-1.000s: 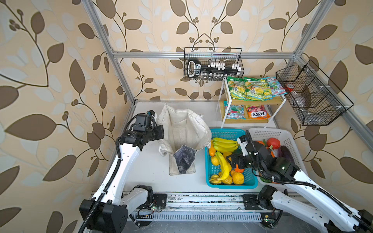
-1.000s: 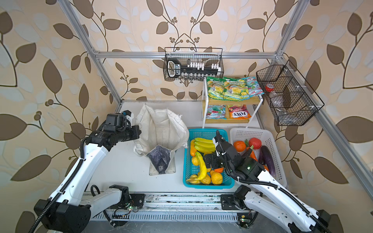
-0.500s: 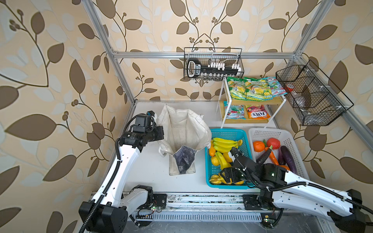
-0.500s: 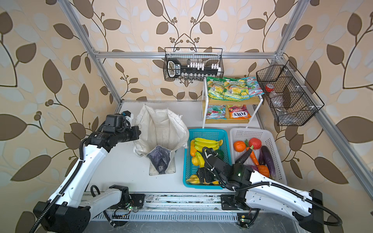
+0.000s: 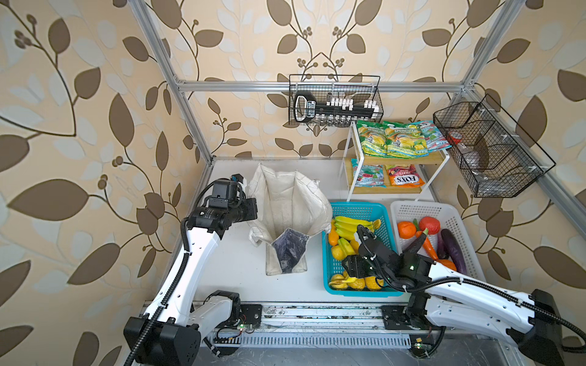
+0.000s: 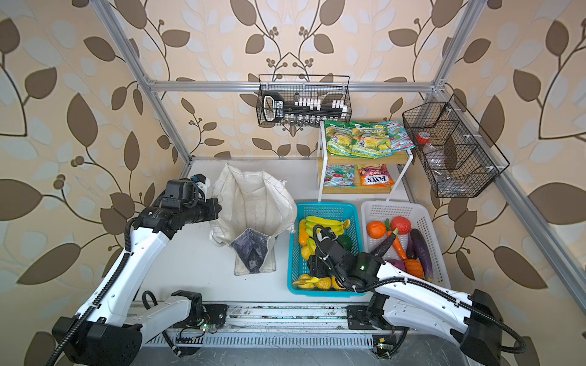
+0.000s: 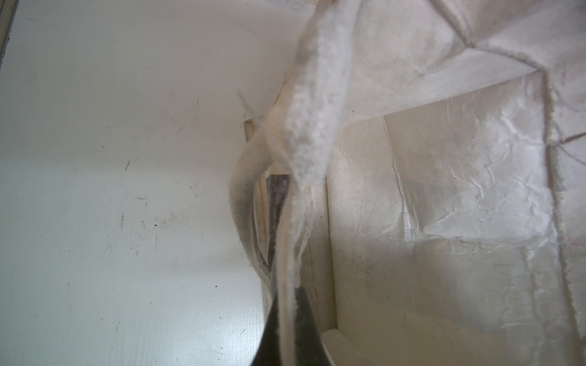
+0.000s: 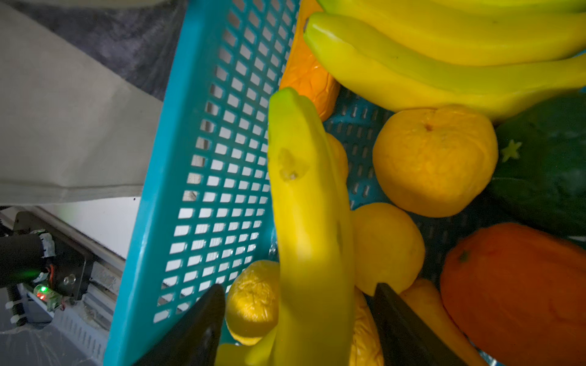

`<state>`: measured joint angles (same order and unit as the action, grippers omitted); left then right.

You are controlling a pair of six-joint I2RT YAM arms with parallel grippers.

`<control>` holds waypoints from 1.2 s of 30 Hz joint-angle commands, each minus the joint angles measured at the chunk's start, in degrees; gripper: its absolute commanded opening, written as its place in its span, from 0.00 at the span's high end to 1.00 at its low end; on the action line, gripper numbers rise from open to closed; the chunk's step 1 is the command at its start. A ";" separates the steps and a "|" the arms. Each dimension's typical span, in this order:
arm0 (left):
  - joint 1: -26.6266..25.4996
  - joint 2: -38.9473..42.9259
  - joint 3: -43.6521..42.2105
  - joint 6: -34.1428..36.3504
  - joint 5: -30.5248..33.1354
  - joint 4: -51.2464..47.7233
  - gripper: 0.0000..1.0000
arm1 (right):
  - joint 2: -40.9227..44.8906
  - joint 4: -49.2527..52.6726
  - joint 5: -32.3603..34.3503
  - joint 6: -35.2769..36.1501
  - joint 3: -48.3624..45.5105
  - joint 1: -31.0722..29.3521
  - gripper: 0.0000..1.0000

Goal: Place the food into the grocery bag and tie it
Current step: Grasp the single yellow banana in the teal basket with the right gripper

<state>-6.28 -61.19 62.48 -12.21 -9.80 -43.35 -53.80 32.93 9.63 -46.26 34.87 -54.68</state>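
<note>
Lower now than a second ago, right gripper (image 8: 299,286) sits in the near end of the blue basket (image 5: 358,207); left arm unchanged. Left gripper (image 7: 285,304) is clenched on the thick, fuzzy white handle (image 7: 312,126) at the left edge of the grocery bag (image 5: 287,202). Bag is creased off-white canvas, mouth gaping, on the table left of centre, with a dark grey-blue marbled panel (image 5: 288,250) folded at its near end. Blue basket is just beside it, with the yellow banana bunch (image 5: 352,223) at the far end. Right jaws are apart, straddling a single banana (image 8: 304,196) with gaps on both sides. White basket (image 5: 421,207) holds the orange (image 5: 406,229) and carrot (image 5: 428,245). Green, yellow and blue snack packets (image 5: 396,142) lie on the back-right shelf (image 5: 434,160).
</note>
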 commanded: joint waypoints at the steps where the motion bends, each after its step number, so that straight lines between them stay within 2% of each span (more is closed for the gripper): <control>1: 0.52 1.33 -0.34 0.99 1.42 0.81 1.00 | -1.04 -3.17 -1.29 1.92 -1.60 1.77 0.31; 9: 0.51 2.21 -0.75 0.97 2.00 1.38 1.00 | -4.35 -4.67 -2.14 4.16 -2.34 4.75 0.36; 17: 0.52 0.89 -0.44 1.39 1.14 0.97 1.00 | -5.57 -6.38 -1.85 5.23 -3.06 4.88 0.53; 21: 0.53 0.97 -0.40 1.29 0.71 0.89 1.00 | -5.20 -5.95 -1.22 6.62 -2.90 5.34 0.56; 22: 0.54 1.15 -0.64 1.25 0.79 1.20 1.00 | -5.09 -5.86 -1.28 6.98 -2.92 5.53 0.61; 31: 0.54 1.31 -0.69 1.26 1.59 0.99 1.00 | 2.74 -6.27 -3.52 8.75 -3.98 8.34 0.68; 36: 0.56 1.86 -0.78 1.23 1.62 1.25 1.00 | 5.26 -4.64 -10.36 13.28 -2.28 15.13 0.69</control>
<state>-6.28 -60.49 62.11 -11.97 -8.58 -43.40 -49.28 26.87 3.81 -36.27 31.44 -42.48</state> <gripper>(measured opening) 0.045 0.316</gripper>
